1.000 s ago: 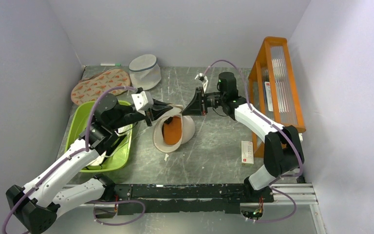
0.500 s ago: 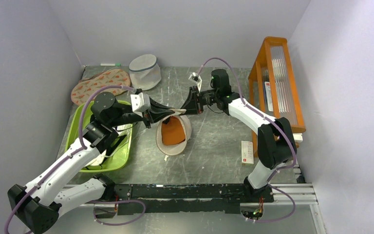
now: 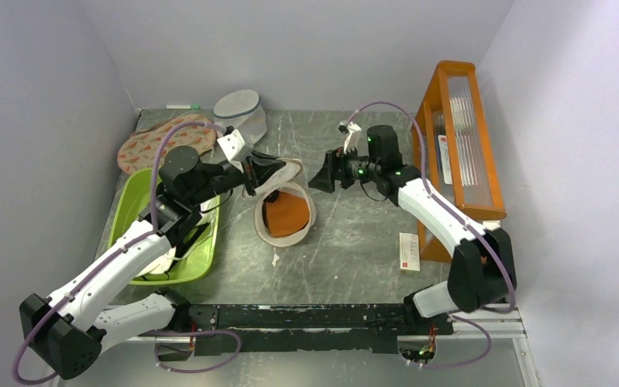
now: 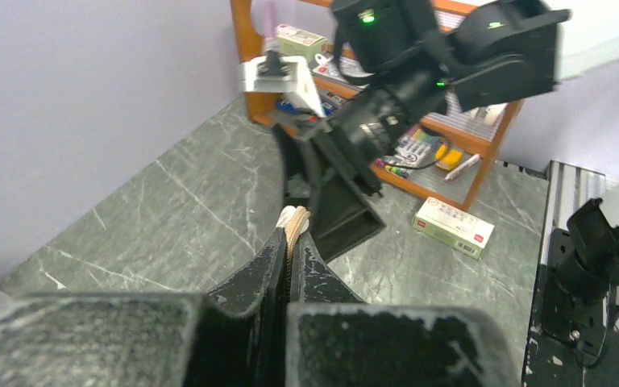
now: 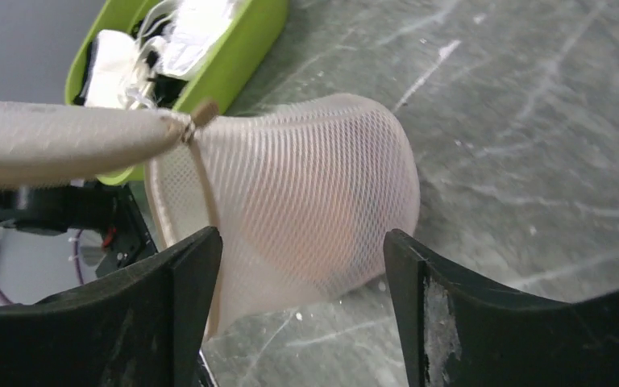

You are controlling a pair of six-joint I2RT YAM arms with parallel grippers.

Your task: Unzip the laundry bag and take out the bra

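Observation:
The cream mesh laundry bag (image 3: 300,232) lies mid-table with its zip rim gaping, and the orange bra (image 3: 282,216) shows inside. My left gripper (image 3: 277,171) is shut on the bag's upper rim and holds it up. In the left wrist view the beige rim strip (image 4: 297,218) sticks out between the closed fingers (image 4: 267,262). My right gripper (image 3: 319,179) hangs open just right of the bag, apart from it. The right wrist view shows the bag's mesh dome (image 5: 314,177) beyond the spread jaws of the right gripper (image 5: 302,266), which hold nothing.
A green tub (image 3: 129,211) with white items sits left of the bag. A patterned flat oval (image 3: 157,145) and a greyish-white mesh cylinder (image 3: 239,114) are at the back left. An orange rack (image 3: 455,137) stands along the right, with a small box (image 3: 409,251) beside it.
The right gripper has opened, let go of the bag's rim and drawn back to the right. The left gripper, still shut on the rim, has pulled it slightly toward the back.

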